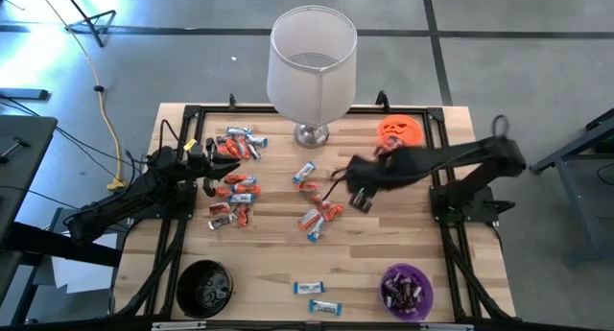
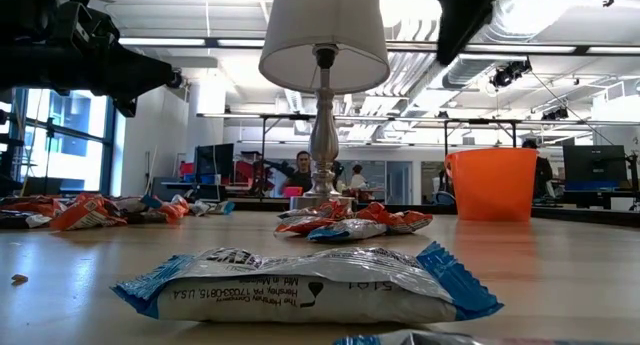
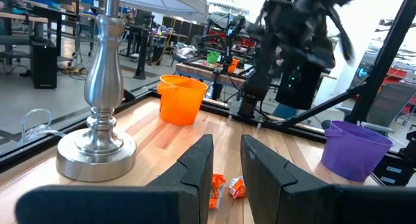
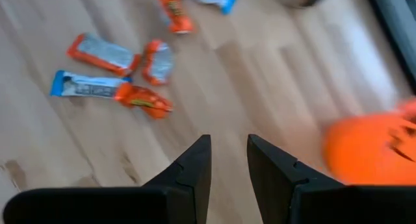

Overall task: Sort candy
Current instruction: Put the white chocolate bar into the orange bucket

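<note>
Wrapped candy lies loose on the wooden table: one heap at the left (image 1: 235, 182), a cluster in the middle (image 1: 319, 216), and two blue-white bars near the front edge (image 1: 309, 289). My right gripper (image 1: 360, 201) hangs above the table, right of the middle cluster and near the orange bowl (image 1: 398, 130). It points steeply down, open and with nothing in it (image 4: 229, 146); orange and blue-white bars (image 4: 104, 52) lie ahead of it on the wood. My left gripper (image 1: 213, 170) stays level over the left heap, open by a narrow gap (image 3: 227, 146) and holding nothing.
A lamp with a white shade (image 1: 312, 62) stands at the far middle on a silver foot (image 3: 97, 146). A black bowl (image 1: 204, 288) sits near left. A purple bowl (image 1: 408, 291) with several dark candies sits near right. Bare wood lies between the clusters.
</note>
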